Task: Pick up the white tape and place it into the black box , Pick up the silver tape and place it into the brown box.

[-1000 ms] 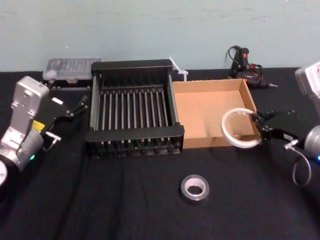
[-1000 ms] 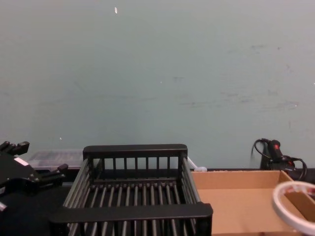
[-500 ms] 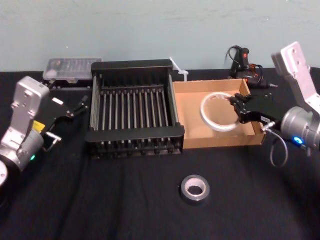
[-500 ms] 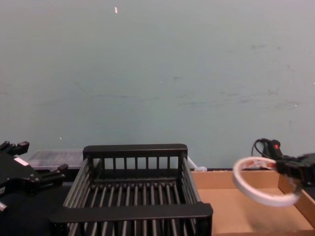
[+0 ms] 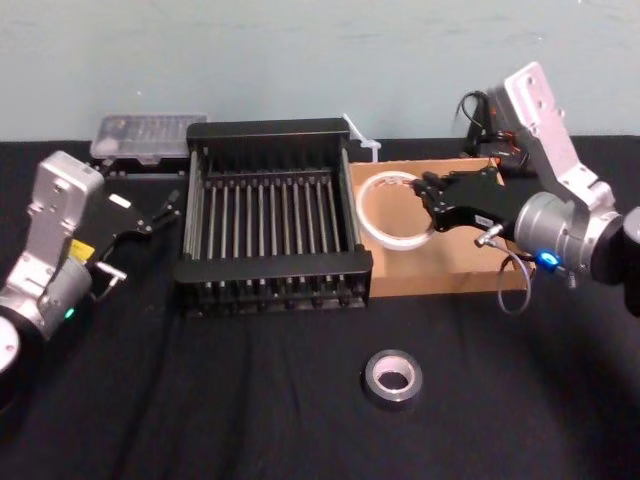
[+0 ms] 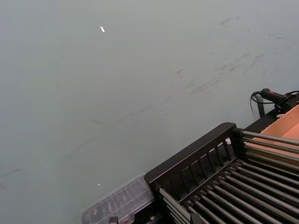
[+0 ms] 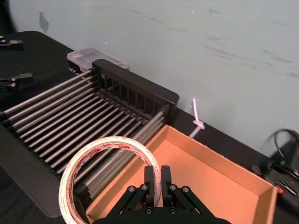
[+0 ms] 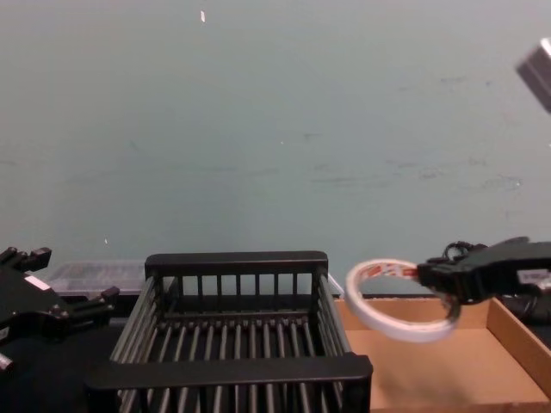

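White tape (image 5: 372, 228): clamped in right hand (image 5: 428, 197), carried left since a second ago, now airborne over brown box (image 5: 440, 275) left edge, just short of black box (image 5: 270, 268). Silver tape (image 5: 391, 362): near tabletop (image 5: 200, 400), untouched. Left hand (image 5: 165, 212): parked left, spread open.

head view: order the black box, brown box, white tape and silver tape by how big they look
1. black box
2. brown box
3. white tape, held up nearer the camera, so its lead over the next is unsure
4. silver tape
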{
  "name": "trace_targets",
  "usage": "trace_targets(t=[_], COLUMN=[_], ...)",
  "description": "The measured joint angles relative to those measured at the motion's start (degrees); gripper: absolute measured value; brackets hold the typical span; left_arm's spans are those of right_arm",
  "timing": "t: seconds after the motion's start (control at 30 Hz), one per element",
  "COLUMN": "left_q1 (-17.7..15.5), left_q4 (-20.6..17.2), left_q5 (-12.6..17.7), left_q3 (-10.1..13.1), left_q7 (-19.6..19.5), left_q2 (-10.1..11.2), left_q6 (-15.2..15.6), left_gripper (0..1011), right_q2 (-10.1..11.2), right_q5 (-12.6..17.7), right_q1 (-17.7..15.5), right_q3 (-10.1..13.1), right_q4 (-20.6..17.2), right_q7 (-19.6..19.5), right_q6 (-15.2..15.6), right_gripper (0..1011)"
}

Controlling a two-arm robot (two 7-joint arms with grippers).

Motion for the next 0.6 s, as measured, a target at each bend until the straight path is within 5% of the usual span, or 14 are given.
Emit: trace_targets(t=[0.6], left_q1=[0.00], left_q4=[0.00], left_q5=[0.00], left_q3=[0.00], left_q7=[0.00], left_q2=[0.00], left_q6=[0.00], left_gripper=[1001], right_q2=[-4.89], right_q5=[-2.32], right_q1=[5.74], right_q3=[-4.04], right_q4=[5.43], right_q7=[1.21], right_q6=[0.21], right_gripper=[96])
